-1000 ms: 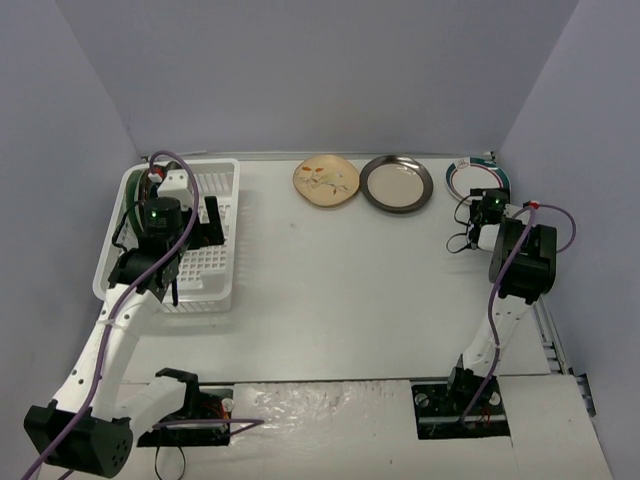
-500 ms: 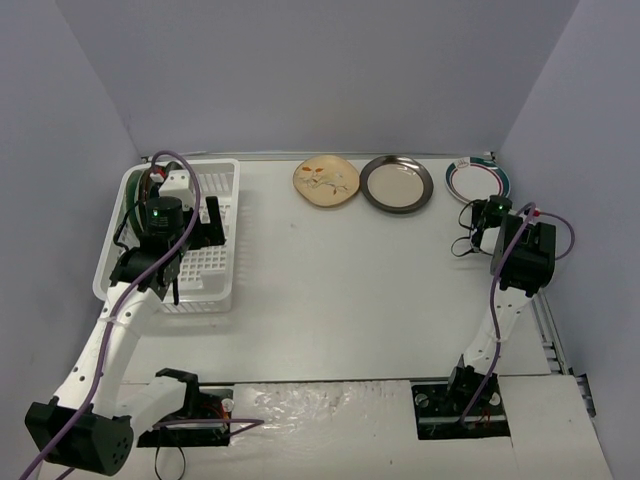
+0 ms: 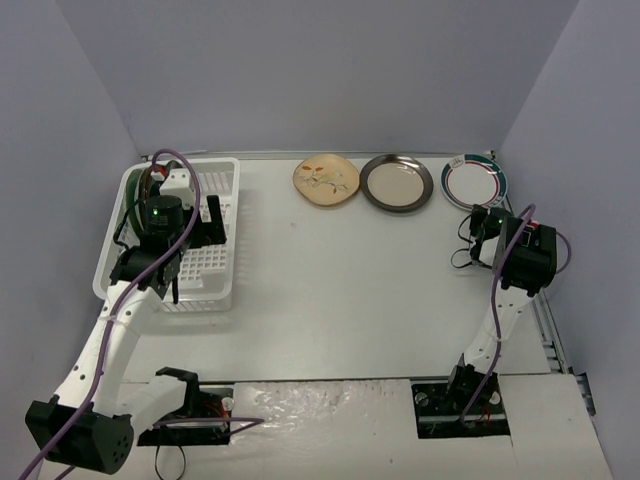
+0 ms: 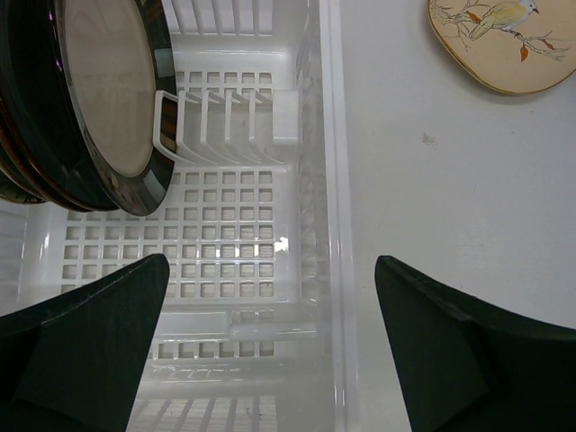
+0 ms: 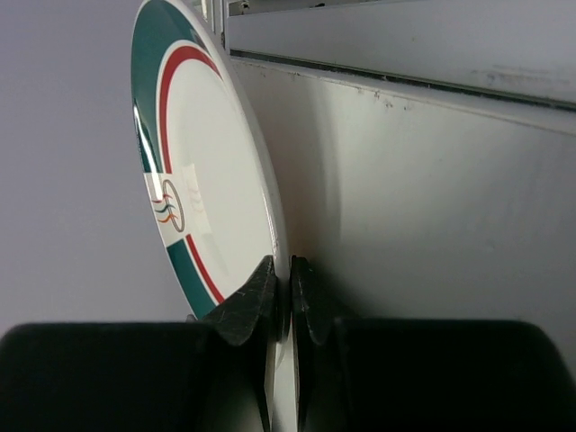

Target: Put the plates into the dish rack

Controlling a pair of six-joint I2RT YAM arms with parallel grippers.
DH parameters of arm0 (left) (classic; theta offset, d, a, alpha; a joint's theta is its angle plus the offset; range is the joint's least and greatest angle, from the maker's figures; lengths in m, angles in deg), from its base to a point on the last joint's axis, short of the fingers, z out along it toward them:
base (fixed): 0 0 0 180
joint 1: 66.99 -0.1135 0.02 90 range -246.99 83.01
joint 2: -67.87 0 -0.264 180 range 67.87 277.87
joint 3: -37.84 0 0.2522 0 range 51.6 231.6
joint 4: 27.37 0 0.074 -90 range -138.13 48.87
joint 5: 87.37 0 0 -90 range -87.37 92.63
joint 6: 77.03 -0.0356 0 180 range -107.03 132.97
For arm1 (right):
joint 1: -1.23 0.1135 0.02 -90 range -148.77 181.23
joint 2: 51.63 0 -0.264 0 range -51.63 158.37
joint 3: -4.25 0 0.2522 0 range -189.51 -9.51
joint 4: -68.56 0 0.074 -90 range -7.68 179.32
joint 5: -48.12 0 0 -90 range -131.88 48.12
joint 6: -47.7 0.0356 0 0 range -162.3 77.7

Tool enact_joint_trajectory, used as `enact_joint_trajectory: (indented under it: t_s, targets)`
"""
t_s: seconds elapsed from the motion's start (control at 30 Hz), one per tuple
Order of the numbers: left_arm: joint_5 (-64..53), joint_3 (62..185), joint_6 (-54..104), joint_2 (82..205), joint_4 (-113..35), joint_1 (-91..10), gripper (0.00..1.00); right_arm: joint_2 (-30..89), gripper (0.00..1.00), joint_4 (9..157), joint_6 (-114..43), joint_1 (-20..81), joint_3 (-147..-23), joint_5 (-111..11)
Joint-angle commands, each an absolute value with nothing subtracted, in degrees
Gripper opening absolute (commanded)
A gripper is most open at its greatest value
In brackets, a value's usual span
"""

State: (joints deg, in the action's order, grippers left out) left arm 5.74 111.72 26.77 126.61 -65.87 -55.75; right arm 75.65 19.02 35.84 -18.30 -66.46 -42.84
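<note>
Beside white plate (image 3: 476,181): beige plate (image 3: 397,184), tan plate (image 3: 326,182).

Your left arm (image 3: 105,335) reaches forward, left jaws spread wide and pointing forward and slightly down. Your right arm (image 3: 490,330) stands bent, right jaws pinched on the plate (image 5: 207,198) rim between them.

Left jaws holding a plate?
No, the left jaws stand wide open above the rack, with nothing held between them.
</note>
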Motion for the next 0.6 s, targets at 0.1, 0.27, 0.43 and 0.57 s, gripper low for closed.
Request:
enact_joint_trajectory:
  t_s: [0.1,0.27,0.43,0.57]
  targets:
    - [3.4,112.9,28.1,125.7,-60.8,-56.0,0.97,68.7,0.00,0.6,40.5,-19.1,-64.0,-46.3]
    - [2.9,112.7,28.1,125.5,-60.4,-56.1,0.97,65.9,0.00,-2.8,42.0,-18.8,-63.6,-50.4]
    - [2.6,112.4,28.3,125.4,-59.7,-56.1,0.97,63.4,0.00,-6.8,42.6,-18.5,-62.5,-55.7]
    - [0.2,112.2,28.7,125.0,-59.0,-56.1,0.97,61.4,0.00,-8.4,43.5,-17.6,-61.7,-60.9]
